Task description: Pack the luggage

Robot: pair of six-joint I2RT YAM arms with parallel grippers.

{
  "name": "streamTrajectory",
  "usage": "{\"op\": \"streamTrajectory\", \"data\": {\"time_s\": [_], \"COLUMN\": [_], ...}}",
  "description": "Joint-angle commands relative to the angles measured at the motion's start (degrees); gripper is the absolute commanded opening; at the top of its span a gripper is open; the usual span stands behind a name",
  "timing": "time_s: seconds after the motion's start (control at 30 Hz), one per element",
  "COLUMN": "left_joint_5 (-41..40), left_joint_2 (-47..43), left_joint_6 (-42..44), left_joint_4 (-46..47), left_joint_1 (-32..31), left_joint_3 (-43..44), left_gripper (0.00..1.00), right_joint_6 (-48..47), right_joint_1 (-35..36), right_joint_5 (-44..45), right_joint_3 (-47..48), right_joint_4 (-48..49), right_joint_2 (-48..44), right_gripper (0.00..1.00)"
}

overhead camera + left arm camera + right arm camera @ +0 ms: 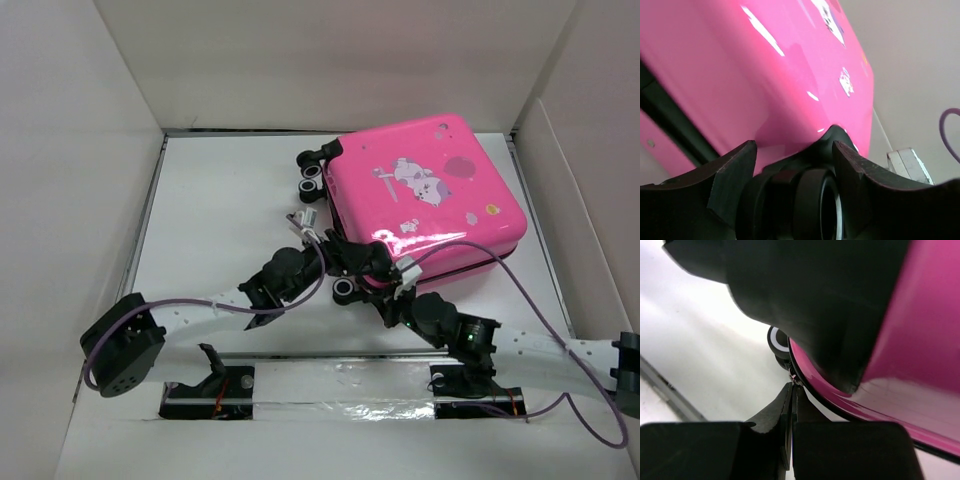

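The luggage is a bright pink hard-shell suitcase with cartoon print. It lies flat and closed at the back right of the white table. My left gripper is at its near-left corner. In the left wrist view the gripper has its fingers open on either side of a black wheel, under the pink shell. My right gripper is at the same corner. In the right wrist view it is shut on the small zipper pull at the black zipper trim.
White walls enclose the table on the left, back and right. Two more wheels stick out at the suitcase's far-left corner, and one wheel at the near corner. Purple cables trail from both arms.
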Motion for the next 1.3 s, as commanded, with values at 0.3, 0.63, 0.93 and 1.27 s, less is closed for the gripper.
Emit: {"op": "streamTrajectory", "data": {"time_s": [0.3, 0.63, 0.93, 1.27], "left_joint_5": [-1.7, 7.9, 25.1, 20.0], "left_joint_2": [-12.0, -6.2, 16.9, 28.1], "left_joint_6": [14.1, 28.1, 54.0, 61.4], "left_joint_4": [-35.8, -38.7, -53.1, -63.0], "left_joint_1": [6.7, 32.2, 33.1, 30.8], "left_joint_3": [13.3, 24.5, 52.4, 59.0], "left_gripper": [0.92, 0.85, 0.99, 0.99], "right_joint_6": [4.3, 3.5, 1.0, -0.4], "right_joint_1": [2.3, 2.3, 2.3, 2.3], "right_joint_5": [-1.9, -2.1, -1.6, -1.3], "right_joint_3": [-2.3, -3.0, -4.8, -3.5], "right_joint_4": [-3.2, -3.7, -5.6, -10.4], "right_joint_2": [-19.0, -17.9, -25.0, -28.0], "right_gripper": [0.0, 0.0, 0.0, 0.0]}}
